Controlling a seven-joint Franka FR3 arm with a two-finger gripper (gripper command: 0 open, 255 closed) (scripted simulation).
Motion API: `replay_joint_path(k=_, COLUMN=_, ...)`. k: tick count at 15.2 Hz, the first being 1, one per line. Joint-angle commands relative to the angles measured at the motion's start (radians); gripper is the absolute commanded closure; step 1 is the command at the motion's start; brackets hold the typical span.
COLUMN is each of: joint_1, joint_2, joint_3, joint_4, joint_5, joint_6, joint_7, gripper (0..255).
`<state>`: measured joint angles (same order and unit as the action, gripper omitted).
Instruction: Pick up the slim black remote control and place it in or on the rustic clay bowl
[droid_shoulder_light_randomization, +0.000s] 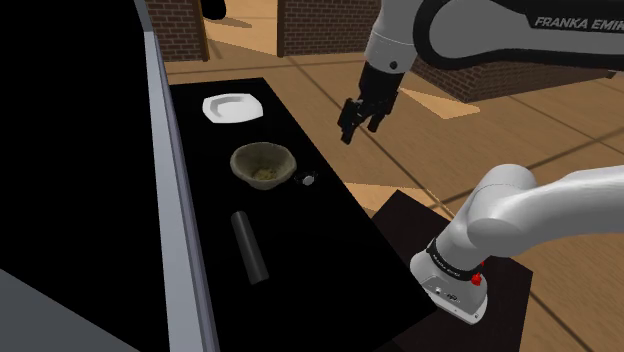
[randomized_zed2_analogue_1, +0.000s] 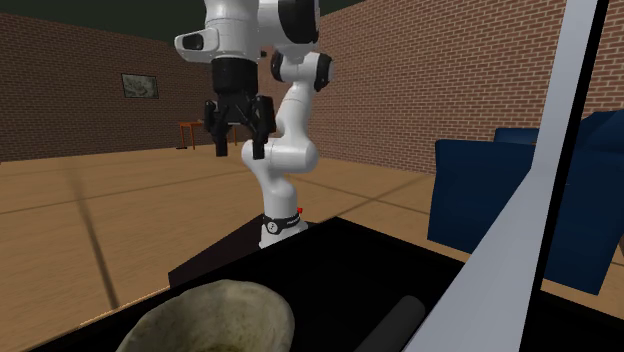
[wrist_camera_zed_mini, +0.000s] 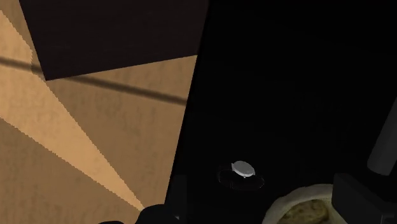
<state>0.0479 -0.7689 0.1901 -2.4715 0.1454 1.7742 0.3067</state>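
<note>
Shoulder view: the gripper (droid_shoulder_light_randomization: 356, 125) is hanging in the air past the black table's (droid_shoulder_light_randomization: 330, 270) edge, over the wooden floor (droid_shoulder_light_randomization: 330, 85) and towards the view's right of the clay bowl (droid_shoulder_light_randomization: 263, 163). The remote control (droid_shoulder_light_randomization: 250, 246) is lying flat on the table, nearer the camera than the bowl and well apart from the gripper. The bowl is sitting between the remote control and a white plate (droid_shoulder_light_randomization: 233, 107). A small dark object (droid_shoulder_light_randomization: 308, 179) with a pale cap is lying just beside the bowl. The dark stand (droid_shoulder_light_randomization: 410, 215) is showing at lower right.

Second exterior view: the gripper (randomized_zed2_analogue_1: 238, 150) is pointing down, high above the table (randomized_zed2_analogue_1: 330, 260). Its fingers (randomized_zed2_analogue_1: 254, 145) are standing apart with clear air between them and nothing in their grasp. The bowl (randomized_zed2_analogue_1: 215, 320) is showing at the bottom edge, with the remote control (randomized_zed2_analogue_1: 395, 325) to its right, beside a slanted grey bar (randomized_zed2_analogue_1: 540, 200). A blue sofa (randomized_zed2_analogue_1: 500, 190) is standing before the brick wall (randomized_zed2_analogue_1: 400, 80).

Wrist view: the fingers (wrist_camera_zed_mini: 359, 198) are entering wide apart, clasping nothing. The capped object (wrist_camera_zed_mini: 243, 168) is lying between them, farther off. The bowl's (wrist_camera_zed_mini: 305, 207) rim is showing beside one finger.
</note>
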Motion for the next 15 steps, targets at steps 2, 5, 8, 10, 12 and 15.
replay_joint_path(k=2, joint_1=0.014, joint_2=0.028, joint_3=0.067, joint_4=-0.028, joint_5=0.047, joint_6=0.059, joint_7=0.09, gripper=0)
replay_joint_path(k=5, joint_1=0.025, joint_2=0.076, joint_3=0.137, joint_4=-0.041, joint_5=0.089, joint_6=0.125, joint_7=0.178, gripper=0)
replay_joint_path(k=8, joint_1=0.031, joint_2=0.141, joint_3=0.209, joint_4=-0.04, joint_5=0.125, joint_6=0.196, joint_7=0.266, gripper=0)
replay_joint_path(k=10, joint_1=0.031, joint_2=0.192, joint_3=0.258, joint_4=-0.032, joint_5=0.142, joint_6=0.244, joint_7=0.326, gripper=0)
replay_joint_path(k=12, joint_1=0.027, joint_2=0.249, joint_3=0.308, joint_4=-0.018, joint_5=0.152, joint_6=0.293, joint_7=0.388, gripper=0)
replay_joint_path(k=15, joint_1=0.014, joint_2=0.347, joint_3=0.385, joint_4=0.014, joint_5=0.151, joint_6=0.367, joint_7=0.486, gripper=0)
